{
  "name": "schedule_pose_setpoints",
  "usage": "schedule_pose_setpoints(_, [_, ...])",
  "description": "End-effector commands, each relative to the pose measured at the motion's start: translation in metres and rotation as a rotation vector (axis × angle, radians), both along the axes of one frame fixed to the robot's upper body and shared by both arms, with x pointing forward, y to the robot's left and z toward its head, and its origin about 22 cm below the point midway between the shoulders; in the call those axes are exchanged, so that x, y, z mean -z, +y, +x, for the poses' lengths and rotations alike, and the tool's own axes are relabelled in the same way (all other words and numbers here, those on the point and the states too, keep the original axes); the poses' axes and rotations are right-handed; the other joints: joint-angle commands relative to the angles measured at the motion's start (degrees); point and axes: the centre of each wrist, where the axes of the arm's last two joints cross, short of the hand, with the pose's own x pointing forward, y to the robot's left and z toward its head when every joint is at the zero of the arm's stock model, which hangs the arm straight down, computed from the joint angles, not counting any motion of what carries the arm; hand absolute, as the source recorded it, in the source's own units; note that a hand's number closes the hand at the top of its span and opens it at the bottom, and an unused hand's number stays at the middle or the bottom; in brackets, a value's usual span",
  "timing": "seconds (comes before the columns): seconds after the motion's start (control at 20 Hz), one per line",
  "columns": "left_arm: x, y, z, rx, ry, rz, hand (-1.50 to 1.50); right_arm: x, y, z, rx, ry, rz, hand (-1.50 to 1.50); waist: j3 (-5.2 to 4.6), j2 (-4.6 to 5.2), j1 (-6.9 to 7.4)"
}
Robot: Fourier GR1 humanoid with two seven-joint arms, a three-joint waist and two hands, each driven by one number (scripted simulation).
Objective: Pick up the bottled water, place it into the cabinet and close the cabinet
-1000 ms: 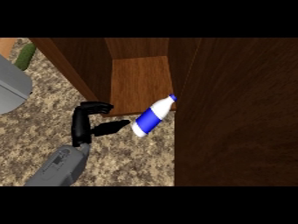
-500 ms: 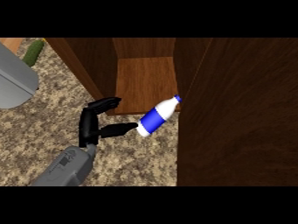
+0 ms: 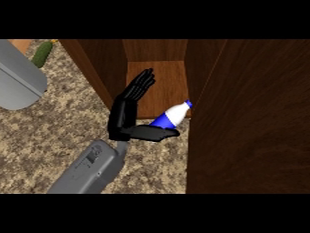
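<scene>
The bottled water (image 3: 170, 116), white with a blue label, lies tilted at the front edge of the cabinet's wooden floor (image 3: 158, 82), its cap end pointing up and right against the inner wall. My left hand (image 3: 127, 114) is just left of it, open. The fingers are straight and point into the cabinet. The thumb (image 3: 154, 133) reaches right across the front of the bottle's lower end and seems to touch it. My right hand does not show.
The open cabinet door (image 3: 264, 113), a dark wooden panel, fills the right side. The cabinet's left wall (image 3: 103, 68) stands beside my fingers. A big grey rounded object (image 3: 9, 75) and a green vegetable (image 3: 42, 53) sit at the upper left on the speckled counter (image 3: 50, 132).
My left hand's fingers, bent beside the bottle before, have straightened. The bottle has stayed in about the same spot at the cabinet. The whole view has slid to the right.
</scene>
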Motion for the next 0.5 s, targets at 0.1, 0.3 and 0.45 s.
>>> schedule_pose_setpoints(0.1, [-0.007,-0.015,-0.024,0.126,-0.101,-0.107,-1.50,-0.036,0.010,-0.015,0.029,-0.019,0.001,-1.50,0.09,-0.32,1.32])
schedule_pose_setpoints(0.3, [0.017,-0.004,-0.053,0.172,-0.045,-0.135,-1.50,-0.029,0.007,-0.013,-0.025,-0.014,-0.052,-1.50,0.10,-0.33,1.51])
schedule_pose_setpoints(0.45, [-0.003,0.007,-0.052,0.175,-0.056,-0.132,1.50,-0.031,0.010,-0.007,-0.118,-0.012,-0.088,-1.50,0.11,-0.33,1.93])
